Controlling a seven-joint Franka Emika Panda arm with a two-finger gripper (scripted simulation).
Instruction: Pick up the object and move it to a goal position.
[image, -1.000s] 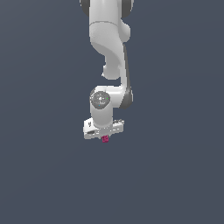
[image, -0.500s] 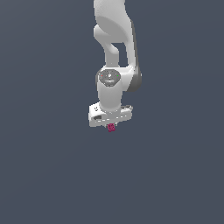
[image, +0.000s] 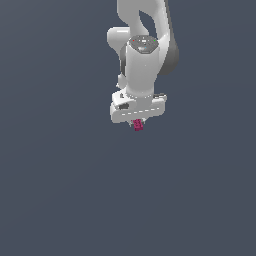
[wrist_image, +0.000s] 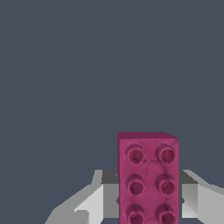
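studded magenta block (wrist_image: 147, 177), no writing, in hand (image: 138, 123)

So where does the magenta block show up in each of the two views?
Exterior view: the magenta block pokes out just below the white gripper, near the picture's middle.
Wrist view: the block fills the lower middle, studs facing the camera.
Shared landmark: the gripper's fingers flanking the block.
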